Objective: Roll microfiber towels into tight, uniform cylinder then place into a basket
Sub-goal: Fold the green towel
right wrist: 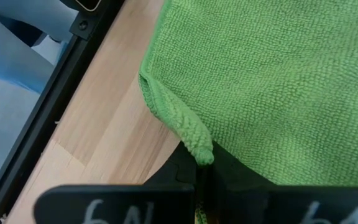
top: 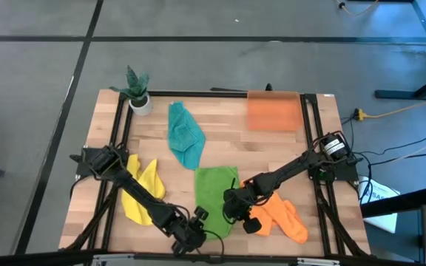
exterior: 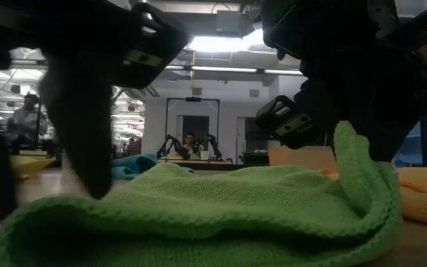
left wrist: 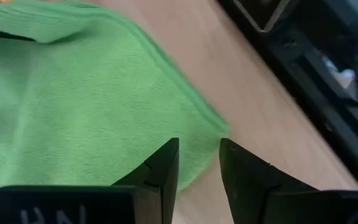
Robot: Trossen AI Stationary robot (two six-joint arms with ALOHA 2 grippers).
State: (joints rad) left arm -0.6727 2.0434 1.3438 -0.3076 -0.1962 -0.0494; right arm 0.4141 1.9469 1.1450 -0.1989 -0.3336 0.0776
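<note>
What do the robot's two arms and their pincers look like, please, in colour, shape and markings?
Both are slim, dark, jointed arms. The left pincer has two black, wedge-shaped fingers on a black crossbar bearing pale lettering. The right pincer is likewise black with pale characters on its bar. A round white-labelled part sits at the right arm's base, with dark cables trailing off the table there.

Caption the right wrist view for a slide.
Right pincer shut on a pinched-up fold at the green towel's edge, above the wooden table.
</note>
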